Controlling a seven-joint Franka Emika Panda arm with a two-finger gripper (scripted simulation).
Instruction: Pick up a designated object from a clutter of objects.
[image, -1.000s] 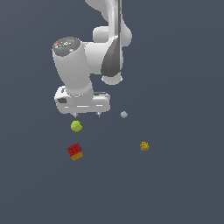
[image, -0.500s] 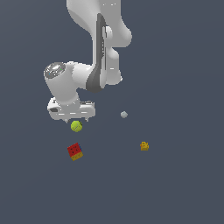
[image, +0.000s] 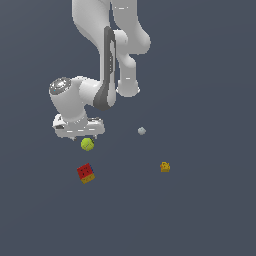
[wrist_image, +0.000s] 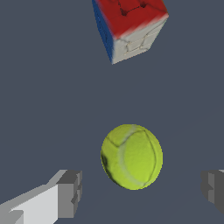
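The yellow-green tennis ball (image: 87, 144) lies on the dark floor, right under my white hand. In the wrist view the ball (wrist_image: 131, 156) sits between my two grey fingertips (wrist_image: 70, 192), closer to one than the other, with gaps on both sides. My gripper (wrist_image: 141, 190) is open and holds nothing. In the exterior view the gripper (image: 84, 136) hangs just above the ball. The red cube (image: 86, 173) with a yellow-orange face lies nearby; it also shows in the wrist view (wrist_image: 130, 27) with a blue and a white side.
A tiny pale grey lump (image: 141, 131) lies toward the exterior view's right of the ball. A tiny orange-yellow piece (image: 165, 167) lies farther right. The floor is a plain dark grey surface.
My hand has moved toward the exterior view's left and lower, ending right over the ball. The objects have not moved.
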